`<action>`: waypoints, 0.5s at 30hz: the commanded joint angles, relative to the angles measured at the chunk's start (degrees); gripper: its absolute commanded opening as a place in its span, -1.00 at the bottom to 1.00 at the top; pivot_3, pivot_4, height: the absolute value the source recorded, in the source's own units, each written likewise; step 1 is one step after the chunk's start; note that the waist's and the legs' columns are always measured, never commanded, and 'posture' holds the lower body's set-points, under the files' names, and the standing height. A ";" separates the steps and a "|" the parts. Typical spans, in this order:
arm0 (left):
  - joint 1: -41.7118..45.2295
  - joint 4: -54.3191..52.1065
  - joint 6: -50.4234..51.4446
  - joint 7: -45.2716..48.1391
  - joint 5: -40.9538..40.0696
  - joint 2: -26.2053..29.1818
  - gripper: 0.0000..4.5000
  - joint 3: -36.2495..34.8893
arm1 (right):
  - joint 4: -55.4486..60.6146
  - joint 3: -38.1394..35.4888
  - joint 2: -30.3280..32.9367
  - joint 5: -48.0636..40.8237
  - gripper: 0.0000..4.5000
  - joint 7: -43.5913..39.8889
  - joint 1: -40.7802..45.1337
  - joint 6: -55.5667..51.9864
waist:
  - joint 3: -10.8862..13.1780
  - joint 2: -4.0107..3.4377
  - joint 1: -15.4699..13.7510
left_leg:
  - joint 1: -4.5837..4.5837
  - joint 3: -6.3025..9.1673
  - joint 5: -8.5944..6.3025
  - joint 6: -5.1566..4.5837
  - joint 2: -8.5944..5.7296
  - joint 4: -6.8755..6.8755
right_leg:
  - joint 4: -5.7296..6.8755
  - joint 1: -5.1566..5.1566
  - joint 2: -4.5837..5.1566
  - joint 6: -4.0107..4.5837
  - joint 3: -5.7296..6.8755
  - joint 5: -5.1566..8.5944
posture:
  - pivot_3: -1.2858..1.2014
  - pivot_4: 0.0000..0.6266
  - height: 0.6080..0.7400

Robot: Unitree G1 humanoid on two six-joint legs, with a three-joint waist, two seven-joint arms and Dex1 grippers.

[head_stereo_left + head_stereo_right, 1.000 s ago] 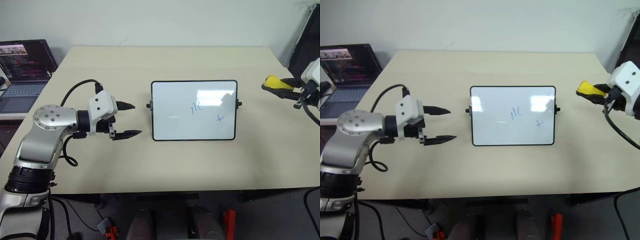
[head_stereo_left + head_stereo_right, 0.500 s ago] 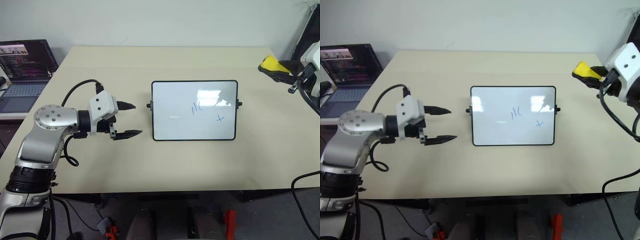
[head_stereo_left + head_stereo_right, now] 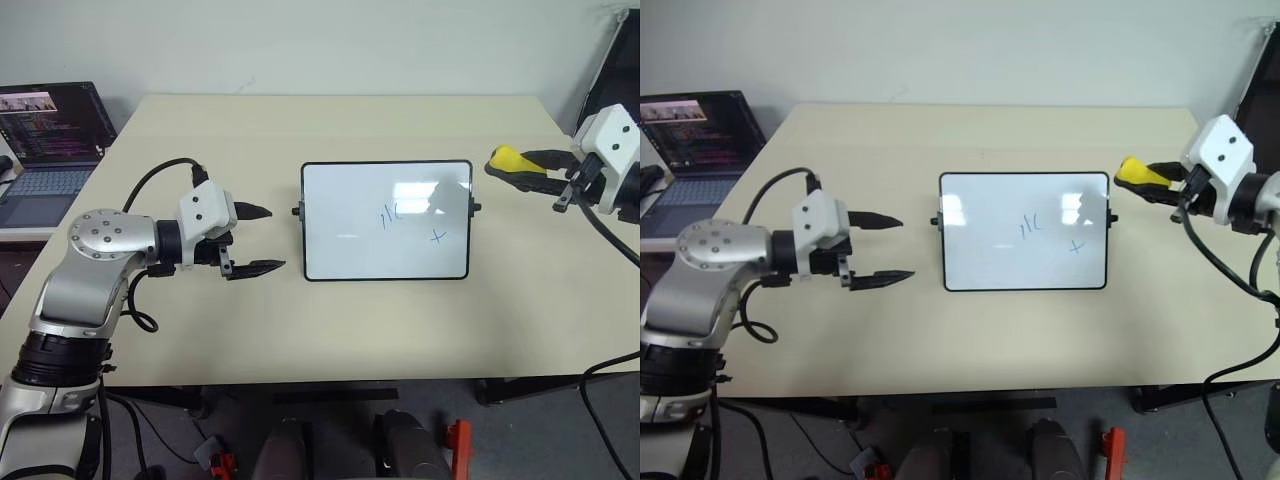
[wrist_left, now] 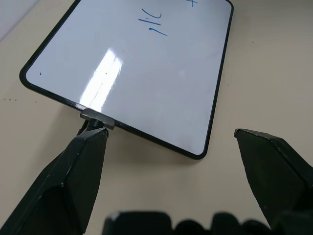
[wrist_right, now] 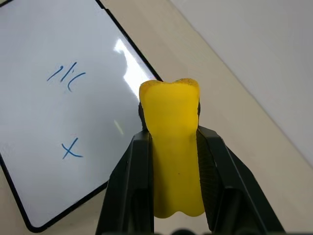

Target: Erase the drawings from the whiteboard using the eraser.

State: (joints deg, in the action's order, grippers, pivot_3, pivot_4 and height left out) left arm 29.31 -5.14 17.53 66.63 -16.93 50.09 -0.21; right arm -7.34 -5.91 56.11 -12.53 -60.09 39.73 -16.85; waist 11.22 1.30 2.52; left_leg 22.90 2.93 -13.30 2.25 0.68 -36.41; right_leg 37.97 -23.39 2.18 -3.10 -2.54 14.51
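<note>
With the right gripper (image 3: pixel 1152 178) clamped on the eraser (image 3: pixel 1132 172) just off the right edge of the board (image 3: pixel 980 250), it should come down flat on the marks (image 3: pixel 1032 226), while the left gripper (image 3: pixel 883 247), wide open and empty, stays just off the left edge.

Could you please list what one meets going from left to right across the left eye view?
Laptop → left tool → whiteboard → strokes → cross → eraser → right tool.
</note>
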 commanded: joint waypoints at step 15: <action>1.24 -1.28 -0.77 -0.08 -0.29 0.07 1.00 -0.56 | 4.47 0.02 -3.29 -1.99 -0.62 1.94 0.79 -1.98 | -0.01 0.02 0.10 | 0.00 0.00 0.00 0.00 0.00 -0.03 | 0.02 0.00 0.00 0.00 0.00 0.00 | 0.03 -0.52 1.00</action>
State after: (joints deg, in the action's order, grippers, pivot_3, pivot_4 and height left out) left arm 29.67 -5.09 17.40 66.70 -16.88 50.09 -0.21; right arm -6.07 -5.93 54.42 -12.91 -59.35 39.75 -18.19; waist 11.21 1.32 2.62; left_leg 22.89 2.93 -13.30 2.25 0.69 -36.44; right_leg 38.00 -23.39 2.16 -3.10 -2.54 14.51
